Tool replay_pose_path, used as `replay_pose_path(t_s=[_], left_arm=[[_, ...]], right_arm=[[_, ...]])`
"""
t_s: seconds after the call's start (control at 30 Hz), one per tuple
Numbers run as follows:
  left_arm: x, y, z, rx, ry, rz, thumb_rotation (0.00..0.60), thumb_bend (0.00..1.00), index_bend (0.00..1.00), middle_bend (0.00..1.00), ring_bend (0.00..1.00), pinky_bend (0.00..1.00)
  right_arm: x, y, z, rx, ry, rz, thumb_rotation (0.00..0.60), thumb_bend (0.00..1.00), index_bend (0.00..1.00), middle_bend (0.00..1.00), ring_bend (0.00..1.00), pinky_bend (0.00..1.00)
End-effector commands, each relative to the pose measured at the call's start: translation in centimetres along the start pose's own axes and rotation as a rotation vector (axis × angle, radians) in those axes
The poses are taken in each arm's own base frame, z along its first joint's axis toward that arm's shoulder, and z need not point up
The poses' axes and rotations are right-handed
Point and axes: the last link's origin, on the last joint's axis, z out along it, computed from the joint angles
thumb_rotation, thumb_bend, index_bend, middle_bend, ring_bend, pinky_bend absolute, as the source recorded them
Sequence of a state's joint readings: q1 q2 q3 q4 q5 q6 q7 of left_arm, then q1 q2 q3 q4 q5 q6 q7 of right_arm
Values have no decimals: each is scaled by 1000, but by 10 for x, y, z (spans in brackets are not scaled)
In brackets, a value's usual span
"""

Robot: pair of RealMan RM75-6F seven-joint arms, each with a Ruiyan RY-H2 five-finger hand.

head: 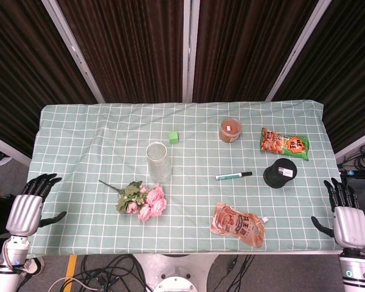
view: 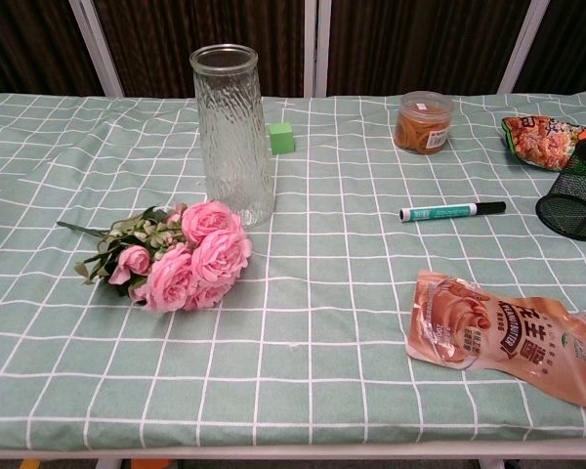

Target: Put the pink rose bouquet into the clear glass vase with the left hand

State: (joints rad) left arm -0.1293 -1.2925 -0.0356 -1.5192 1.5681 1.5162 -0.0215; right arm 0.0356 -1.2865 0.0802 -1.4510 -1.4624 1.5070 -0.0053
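The bouquet [head: 143,201] lies flat on the green checked cloth [head: 79,140], blooms toward the near edge and stems pointing away to the robot's left; nothing touches it. The vase [head: 159,162] stands upright just beyond the blooms, near but apart from them; in the chest view it rises behind the roses, its mouth open and nothing inside it.

The left hand [head: 30,205] hangs off the left edge of the table, beside the cloth and well apart from the bouquet; its fingers [head: 44,180] are spread and hold nothing, the thumb jutting toward the table. The right hand [head: 347,216] hangs off the right edge in like fashion; its fingers [head: 340,191] are apart and point upward, and it holds nothing. Neither hand shows in the chest view.

A green cube [head: 174,137] sits beyond the vase, toward the far side; a round tub [head: 230,129] with orange contents stands to the right of it; a snack bag [head: 284,144] lies flat further right. A marker [head: 233,176] lies near the middle of the cloth, right of the vase; a black mesh cup [head: 280,173] stands upside down just beyond the marker's tip. An orange pouch [head: 238,223] lies flat near the front edge, its spout toward the right.
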Motion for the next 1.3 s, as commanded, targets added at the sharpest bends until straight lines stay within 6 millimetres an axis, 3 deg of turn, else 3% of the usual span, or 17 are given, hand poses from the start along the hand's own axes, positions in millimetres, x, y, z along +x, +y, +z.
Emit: replay_pose_path(t_s=[0.03,0.4,0.73,0.9,1.03,1.3], left_arm=[[0,0,0,-1,2,0,600,0,185,137,101,167],[0,7,6,-41,-23,-28,600,0,185,137,101,167],[-15,20,24,-145,-86,-41,600,0,184,109,94,164],[-35,38,41,-242,-152,-13,600,0,160,85,77,158],[-49,64,61,-350,-174,7,600,0,142,69,67,156],[-77,103,78,-454,-281,-34,600,0,120,41,47,146]], right_arm=[[0,0,0,-1,-1,0,600,101,0,0,0,0],[2,-2,2,3,6,6,600,101,0,0,0,0],[20,-20,12,58,62,-4,600,101,0,0,0,0],[19,-24,14,59,48,-5,600,101,0,0,0,0],[14,-22,13,43,30,-6,600,101,0,0,0,0],[14,-13,11,16,28,-4,600,101,0,0,0,0]])
